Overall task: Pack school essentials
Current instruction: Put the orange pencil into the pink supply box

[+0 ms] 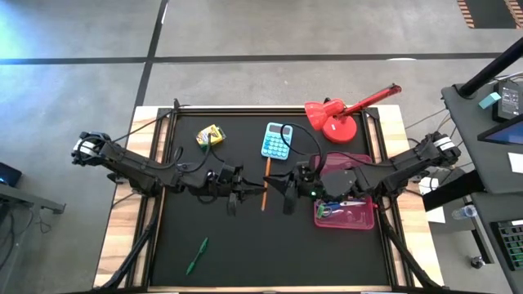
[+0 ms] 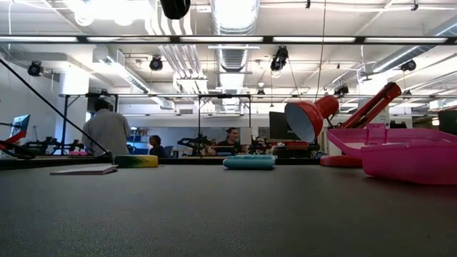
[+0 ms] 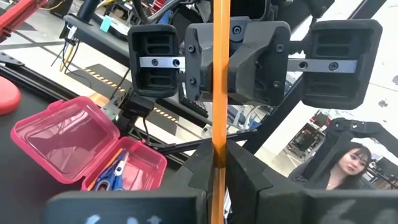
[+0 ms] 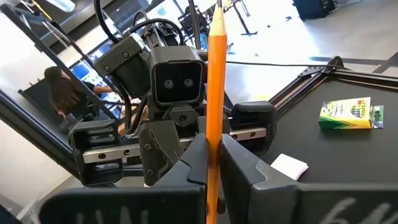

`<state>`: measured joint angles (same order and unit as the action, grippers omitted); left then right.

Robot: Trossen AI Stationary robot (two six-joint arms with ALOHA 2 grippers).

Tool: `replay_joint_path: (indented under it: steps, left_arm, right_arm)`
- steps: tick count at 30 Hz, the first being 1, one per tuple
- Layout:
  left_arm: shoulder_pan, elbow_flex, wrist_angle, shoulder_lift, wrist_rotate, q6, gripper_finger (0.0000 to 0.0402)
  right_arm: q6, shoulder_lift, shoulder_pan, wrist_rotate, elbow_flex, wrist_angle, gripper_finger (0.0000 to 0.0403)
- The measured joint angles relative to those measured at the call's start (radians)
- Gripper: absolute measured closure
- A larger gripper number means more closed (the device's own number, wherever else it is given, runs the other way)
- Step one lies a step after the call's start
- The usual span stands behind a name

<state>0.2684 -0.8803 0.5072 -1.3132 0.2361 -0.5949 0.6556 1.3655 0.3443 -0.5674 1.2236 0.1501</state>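
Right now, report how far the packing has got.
Done: blue-handled scissors lie in the open pink case. In hand: an orange pencil between the arms, with left gripper and right gripper both shut on it. Left: green pen and yellow-green box still on the mat.

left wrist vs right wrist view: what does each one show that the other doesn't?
Left wrist only: the open pink case with blue-handled scissors inside, and the right gripper opposite.
Right wrist only: the small yellow-green box, a white note on the mat, and the left gripper opposite.
Both: the orange pencil, upright, with both grippers shut on it.
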Motion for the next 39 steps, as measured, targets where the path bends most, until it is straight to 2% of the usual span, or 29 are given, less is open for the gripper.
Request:
replay_joint_path:
  steps: [4,9,16,19,23,25,29,33,39]
  left_arm:
    - [0.0,-0.002,-0.01,-0.002,-0.001,0.0,0.0359]
    - [0.0,0.0,-0.024,-0.003,0.001,0.0,0.0293]
    - [-0.003,-0.001,-0.033,-0.003,0.003,-0.028,0.0223]
    - [-0.003,0.002,-0.095,0.001,-0.021,-0.116,0.0215]
    - [-0.002,0.003,-0.246,0.001,-0.143,-0.214,0.0213]
    - [0.005,0.003,-0.348,0.0,-0.196,-0.269,0.0213]
    - [0.048,0.004,-0.58,-0.001,-0.235,-0.381,0.0213]
    - [0.135,0.005,-0.775,-0.001,-0.245,-0.506,0.0213]
    - [0.284,0.022,-0.862,-0.001,-0.218,-0.719,0.0213]
  right_arm:
    - [-0.001,0.0,0.0,0.025,0.0,-0.004,0.0392]
    - [0.021,-0.026,0.0,0.046,0.0,-0.068,0.0393]
    - [0.122,-0.128,0.0,0.047,0.0,-0.347,0.0393]
    - [0.239,-0.17,0.0,0.073,0.0,-0.583,0.0393]
    - [0.414,-0.201,0.0,0.187,0.0,-0.928,0.0393]
    - [0.469,-0.203,0.005,0.244,0.0,-1.081,0.0393]
    - [0.53,-0.171,0.031,0.344,0.0,-1.331,0.0392]
    - [0.523,-0.111,0.074,0.413,0.0,-1.454,0.0392]
    - [0.425,-0.02,0.118,0.441,0.0,-1.484,0.039]
